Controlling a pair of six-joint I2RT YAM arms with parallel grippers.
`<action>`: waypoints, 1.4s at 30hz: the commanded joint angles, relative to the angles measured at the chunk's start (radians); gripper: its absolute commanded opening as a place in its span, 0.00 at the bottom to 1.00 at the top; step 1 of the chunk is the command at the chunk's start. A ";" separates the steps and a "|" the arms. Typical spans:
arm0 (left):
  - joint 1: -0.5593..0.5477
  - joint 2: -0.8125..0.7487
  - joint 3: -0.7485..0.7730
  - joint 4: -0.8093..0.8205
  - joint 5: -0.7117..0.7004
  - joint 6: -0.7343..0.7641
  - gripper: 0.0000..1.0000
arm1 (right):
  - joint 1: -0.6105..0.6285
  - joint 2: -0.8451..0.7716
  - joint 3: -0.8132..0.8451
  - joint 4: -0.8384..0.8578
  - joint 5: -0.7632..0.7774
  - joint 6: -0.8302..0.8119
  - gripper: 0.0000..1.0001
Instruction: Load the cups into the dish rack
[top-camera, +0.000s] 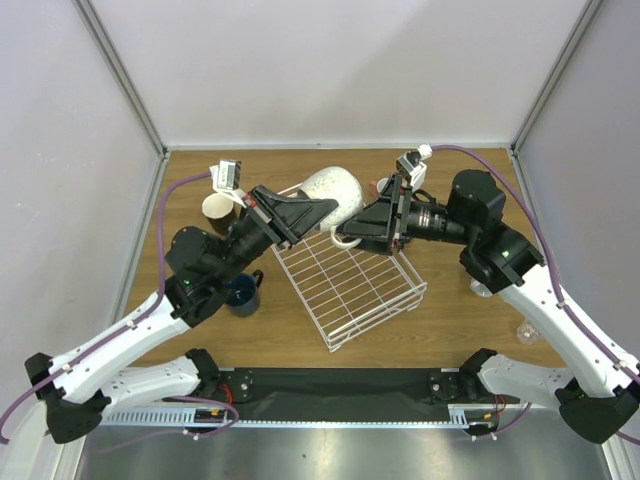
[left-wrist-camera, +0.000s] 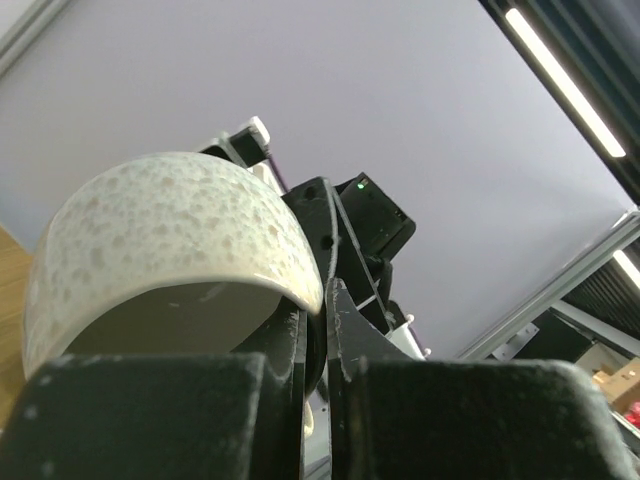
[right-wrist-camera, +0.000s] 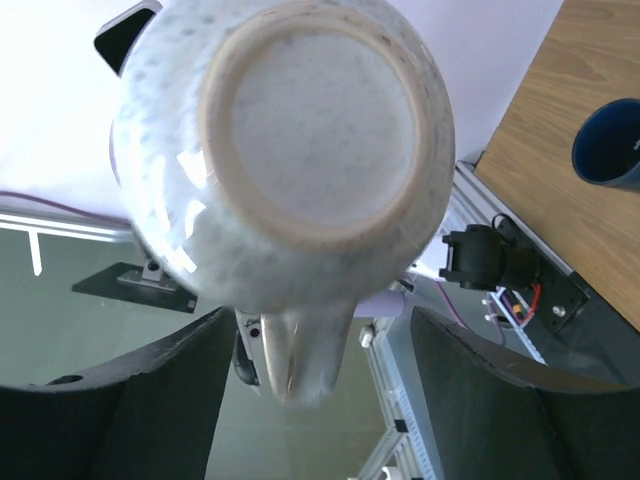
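Observation:
A cream-white speckled mug (top-camera: 330, 188) hangs in the air over the far corner of the white wire dish rack (top-camera: 352, 283). My left gripper (top-camera: 322, 211) is shut on its rim; the left wrist view shows the rim (left-wrist-camera: 160, 230) pinched between the jaws of the left gripper (left-wrist-camera: 325, 300). My right gripper (top-camera: 358, 230) is open beside the mug. In the right wrist view the mug's base (right-wrist-camera: 310, 120) faces the camera and its handle (right-wrist-camera: 300, 350) hangs between the spread jaws of the right gripper (right-wrist-camera: 320, 318) without touching them. A navy mug (top-camera: 243, 293) stands left of the rack.
A pale mug (top-camera: 217, 207) stands at the back left behind the left arm. A reddish mug (top-camera: 383, 185) peeks out behind the right gripper. A pale object (top-camera: 481, 288) lies by the right arm. The navy mug also shows in the right wrist view (right-wrist-camera: 610, 140).

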 joint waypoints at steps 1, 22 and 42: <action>0.007 0.013 0.036 0.215 0.027 -0.032 0.00 | 0.020 0.010 -0.015 0.124 0.022 0.055 0.76; 0.050 -0.283 0.029 -0.562 -0.282 0.122 1.00 | 0.008 0.183 0.064 -0.165 0.288 -0.186 0.00; 0.062 -0.078 0.413 -1.500 -0.736 0.329 0.96 | 0.055 0.840 0.509 -0.270 1.000 -0.850 0.00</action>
